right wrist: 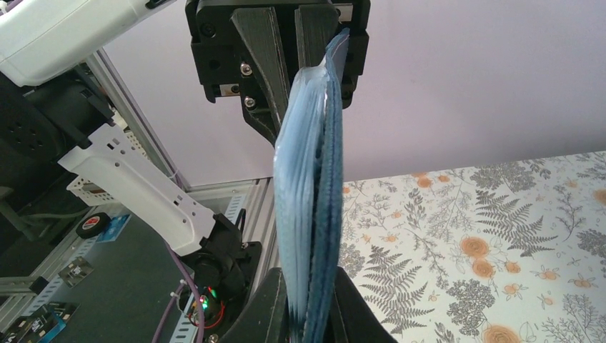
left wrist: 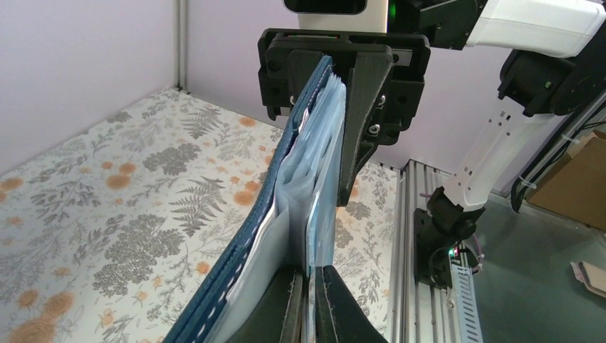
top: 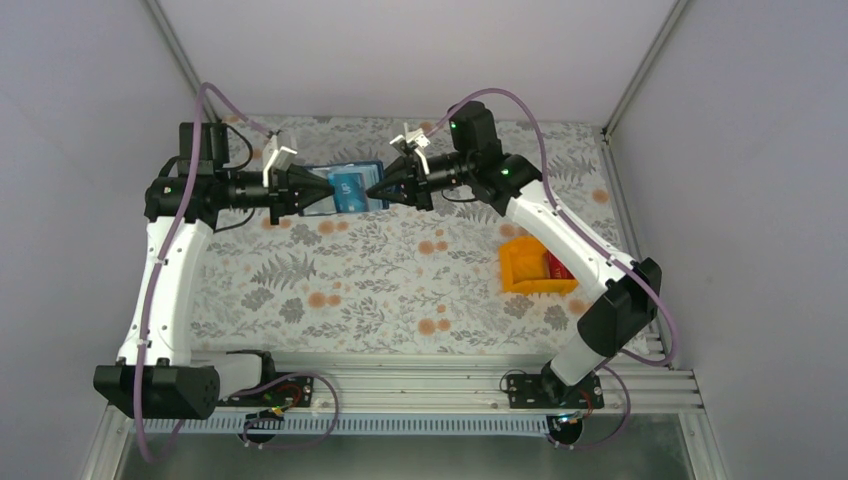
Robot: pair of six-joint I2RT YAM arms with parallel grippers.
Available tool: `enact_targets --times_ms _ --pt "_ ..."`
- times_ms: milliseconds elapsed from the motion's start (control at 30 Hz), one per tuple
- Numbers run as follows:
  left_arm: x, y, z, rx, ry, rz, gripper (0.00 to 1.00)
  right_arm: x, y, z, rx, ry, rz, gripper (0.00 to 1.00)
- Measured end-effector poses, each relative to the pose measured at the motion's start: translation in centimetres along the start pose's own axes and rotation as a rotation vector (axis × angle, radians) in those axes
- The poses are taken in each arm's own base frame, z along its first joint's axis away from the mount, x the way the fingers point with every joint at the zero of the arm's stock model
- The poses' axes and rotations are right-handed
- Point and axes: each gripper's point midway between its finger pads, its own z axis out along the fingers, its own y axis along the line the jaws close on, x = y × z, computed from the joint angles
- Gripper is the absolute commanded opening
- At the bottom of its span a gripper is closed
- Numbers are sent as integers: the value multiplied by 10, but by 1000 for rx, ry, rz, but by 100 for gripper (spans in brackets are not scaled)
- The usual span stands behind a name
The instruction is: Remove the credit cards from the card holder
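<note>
Seen from above, the card holder [top: 352,205] hangs in the air in the upper middle of the frame, over the floral tabletop [top: 380,290], held between two arms. The left gripper [top: 322,190] has its jaws clenched on a thin layer inside the holder. The right gripper [top: 376,188] has its jaws pinched on the holder's right edge. The wrist views show the holder edge-on, so it is hard to tell whether either pinch catches the credit cards [top: 348,185] or only a pocket layer. If both grip fabric, pulling apart could strain the pockets. A slip could drop the holder and scatter cards short of the orange bin [top: 520,272] at right
</note>
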Motion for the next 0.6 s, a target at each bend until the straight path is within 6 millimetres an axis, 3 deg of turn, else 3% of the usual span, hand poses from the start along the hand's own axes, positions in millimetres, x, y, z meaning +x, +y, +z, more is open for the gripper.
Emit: enact_targets --times_ms 600 --pt "-3 3 1 20 -16 -14 2 1 -2 -5 -3 -1 2 4"
